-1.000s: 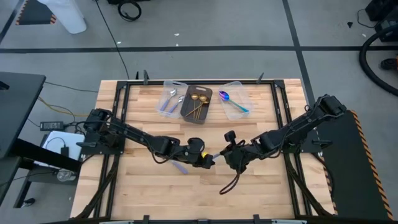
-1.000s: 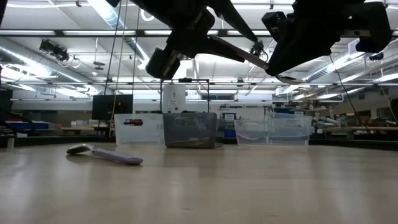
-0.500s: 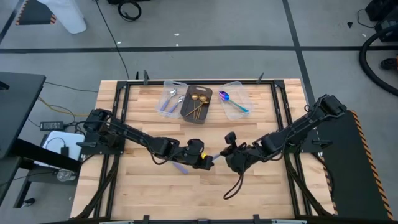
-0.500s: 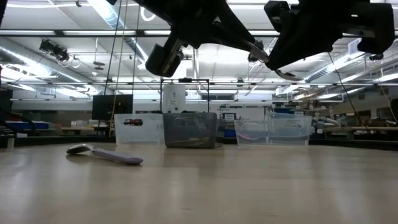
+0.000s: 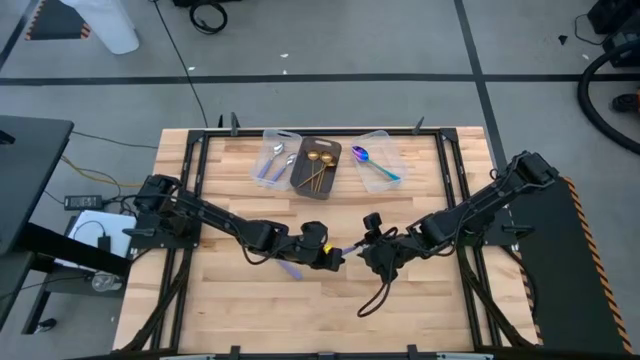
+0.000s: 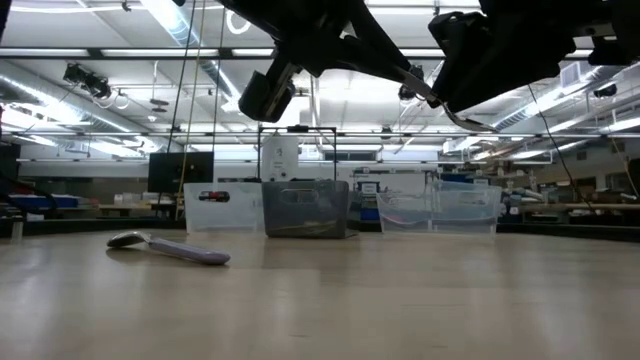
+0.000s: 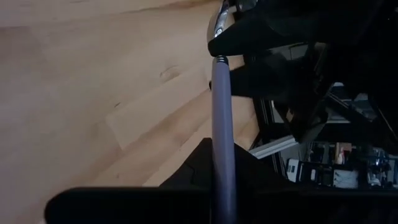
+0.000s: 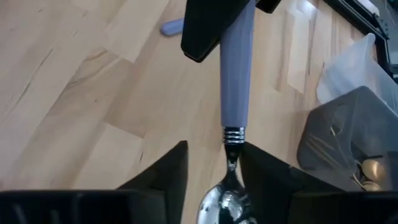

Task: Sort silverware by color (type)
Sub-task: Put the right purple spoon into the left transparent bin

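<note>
A spoon with a lavender handle (image 8: pixel 237 74) and a silver bowl (image 8: pixel 225 202) hangs in the air over the table's middle, between my two grippers. My left gripper (image 5: pixel 336 258) is shut on its handle. My right gripper (image 5: pixel 366 250) is open, with a finger on either side of the spoon's neck (image 8: pixel 232 152). A second lavender-handled spoon (image 6: pixel 168 247) (image 5: pixel 291 268) lies flat on the table under the left arm. My left gripper pinches the spoon's lavender handle (image 7: pixel 221 155) between its two fingers, coming slanted downward from the table's left. The handle sticks out forward past the fingertips. The spoon is lifted clear of the table, its bowl (image 7: pixel 219 22) pointing at the right gripper. My right gripper has the neck close beside one finger (image 8: pixel 267 177); whether they touch, I cannot tell.
Three bins stand in a row at the table's far edge. A clear one (image 5: pixel 276 160) holds lavender-handled spoons, a dark one (image 5: pixel 317 165) gold spoons, and a clear one (image 5: pixel 378 163) a purple-bowled, teal-handled spoon. A dark cable (image 5: pixel 378 292) trails below the right gripper.
The spoon has stayed in the air between the two grippers, clear of the table. In the low view my left gripper has stayed in place at the handle, and my right gripper has drawn back a little toward the table's right edge.
</note>
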Tool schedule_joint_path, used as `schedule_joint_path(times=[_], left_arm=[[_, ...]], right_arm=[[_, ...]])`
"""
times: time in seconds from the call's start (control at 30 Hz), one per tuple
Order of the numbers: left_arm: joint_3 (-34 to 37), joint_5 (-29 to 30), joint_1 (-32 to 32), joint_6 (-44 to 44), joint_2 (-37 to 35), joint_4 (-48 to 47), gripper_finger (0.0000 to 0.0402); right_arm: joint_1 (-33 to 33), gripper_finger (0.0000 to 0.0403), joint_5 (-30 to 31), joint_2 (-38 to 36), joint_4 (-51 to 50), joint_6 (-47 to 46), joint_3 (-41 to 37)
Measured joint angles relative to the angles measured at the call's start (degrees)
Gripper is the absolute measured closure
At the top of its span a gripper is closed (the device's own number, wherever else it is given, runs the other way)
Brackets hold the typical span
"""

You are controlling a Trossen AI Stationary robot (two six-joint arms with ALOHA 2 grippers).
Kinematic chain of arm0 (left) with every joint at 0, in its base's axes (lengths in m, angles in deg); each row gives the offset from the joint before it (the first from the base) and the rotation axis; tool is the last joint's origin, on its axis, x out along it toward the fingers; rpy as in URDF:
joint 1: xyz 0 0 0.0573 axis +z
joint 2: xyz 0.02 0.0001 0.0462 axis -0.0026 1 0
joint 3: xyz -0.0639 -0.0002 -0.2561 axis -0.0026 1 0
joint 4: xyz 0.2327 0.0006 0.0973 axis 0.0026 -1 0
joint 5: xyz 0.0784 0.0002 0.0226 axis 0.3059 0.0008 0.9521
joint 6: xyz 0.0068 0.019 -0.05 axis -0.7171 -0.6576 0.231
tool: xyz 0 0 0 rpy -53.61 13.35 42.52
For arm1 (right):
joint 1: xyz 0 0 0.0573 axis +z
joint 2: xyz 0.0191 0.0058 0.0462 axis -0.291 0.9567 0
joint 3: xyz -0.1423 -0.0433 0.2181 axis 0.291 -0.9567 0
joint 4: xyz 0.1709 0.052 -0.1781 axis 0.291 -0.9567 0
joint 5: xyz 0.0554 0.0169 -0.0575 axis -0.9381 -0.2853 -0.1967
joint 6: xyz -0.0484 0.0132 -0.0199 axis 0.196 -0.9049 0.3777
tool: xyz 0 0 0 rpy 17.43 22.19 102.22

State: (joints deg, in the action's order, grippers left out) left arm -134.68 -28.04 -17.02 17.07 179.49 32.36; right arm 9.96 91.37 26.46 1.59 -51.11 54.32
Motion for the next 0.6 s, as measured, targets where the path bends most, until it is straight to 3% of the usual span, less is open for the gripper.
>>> schedule_joint_path(times=[0.23, 0.6], left_arm=[[-0.1, 3.3, 0.1, 0.9, 0.0, -0.7, 0.0376], [0.0, 7.4, 0.9, 3.5, 0.0, -3.3, 0.0376]], right_arm=[[0.0, 0.0199, 1.7, -1.8, -0.2, 0.0, 0.0], [-1.2, 0.0135, 9.6, -7.1, 0.4, -1.0, 0.1]])
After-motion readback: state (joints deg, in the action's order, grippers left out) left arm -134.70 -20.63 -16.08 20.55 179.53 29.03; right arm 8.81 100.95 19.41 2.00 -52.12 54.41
